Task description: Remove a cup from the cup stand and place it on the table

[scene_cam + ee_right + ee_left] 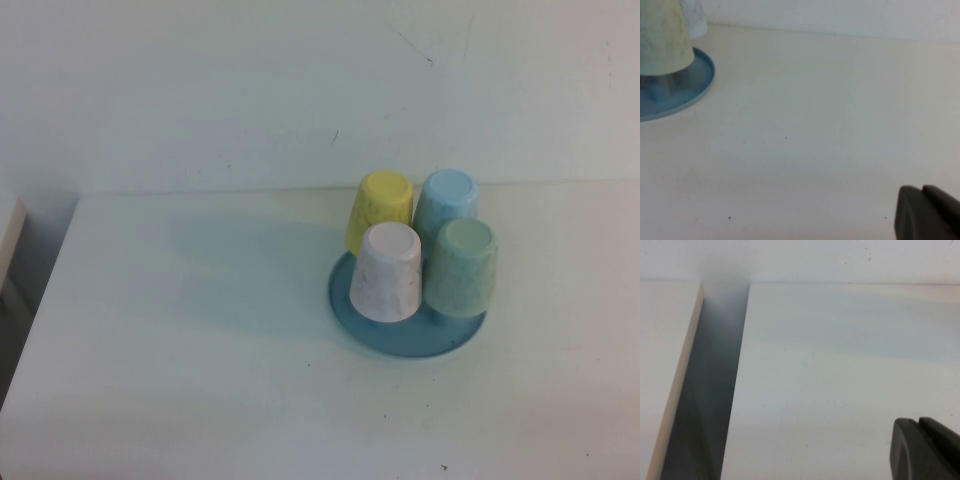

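The mint-green cup (462,268) sits upside down on the blue cup stand (400,340) at its front right, right of centre on the white table (180,330). In the right wrist view the cup (662,40) and the stand's rim (700,82) show at the edge. Neither arm shows in the high view. My left gripper (920,422) is shut and empty above the table near its left edge. My right gripper (921,191) is shut and empty above bare table, well apart from the stand.
A yellow cup (381,208), a light blue cup (445,200) and a pinkish-white cup (387,272) also sit upside down on the stand. A dark gap (710,390) runs along the table's left edge, beside another pale surface (662,365). A white wall stands behind.
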Motion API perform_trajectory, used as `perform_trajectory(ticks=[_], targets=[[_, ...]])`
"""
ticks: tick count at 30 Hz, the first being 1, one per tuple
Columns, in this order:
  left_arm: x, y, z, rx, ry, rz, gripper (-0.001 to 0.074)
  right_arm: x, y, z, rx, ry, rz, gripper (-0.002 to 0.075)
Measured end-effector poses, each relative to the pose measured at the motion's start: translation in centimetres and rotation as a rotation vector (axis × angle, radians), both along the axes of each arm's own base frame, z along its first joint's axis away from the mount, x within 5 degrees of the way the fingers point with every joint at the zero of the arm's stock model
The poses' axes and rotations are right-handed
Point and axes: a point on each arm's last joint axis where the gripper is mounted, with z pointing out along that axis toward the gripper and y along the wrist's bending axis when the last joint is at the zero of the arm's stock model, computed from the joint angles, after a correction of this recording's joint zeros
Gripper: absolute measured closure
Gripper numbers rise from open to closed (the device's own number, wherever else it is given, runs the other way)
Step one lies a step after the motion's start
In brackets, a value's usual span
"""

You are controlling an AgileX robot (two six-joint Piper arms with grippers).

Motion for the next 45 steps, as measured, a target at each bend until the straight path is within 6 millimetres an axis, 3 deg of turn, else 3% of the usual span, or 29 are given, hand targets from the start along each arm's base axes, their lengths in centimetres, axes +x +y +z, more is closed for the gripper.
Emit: perform_trajectory(ticks=[27,32,34,39,41,45], targets=[[0.0,0.0,0.0,0.0,0.0,0.0,0.0738,0.0,-0.1,0.0,-0.08,0.003,0.017,0.0729],[0.0,0.0,0.0,0.0,0.0,0.0,0.0738,-0.2,0.3,0.4,0.016,0.032,0.025,0.0729],[0.0,0.0,0.0,0.0,0.0,0.0,0.0738,-0.7,0.4,2.8,0.041,0.023,0.033,0.0729],[0.0,0.0,0.0,0.0,0.0,0.0,0.0738,-3.2,0.5,11.7,0.078,-0.2,0.036,0.0729],[0.0,0.0,0.0,0.0,0.0,0.0,0.0738,-3.9,0.5,14.1,0.081,-0.261,0.038,0.0729],[0.0,0.0,0.0,0.0,0.0,0.0,0.0739,-4.3,0.5,15.8,0.081,-0.33,0.038,0.0729]])
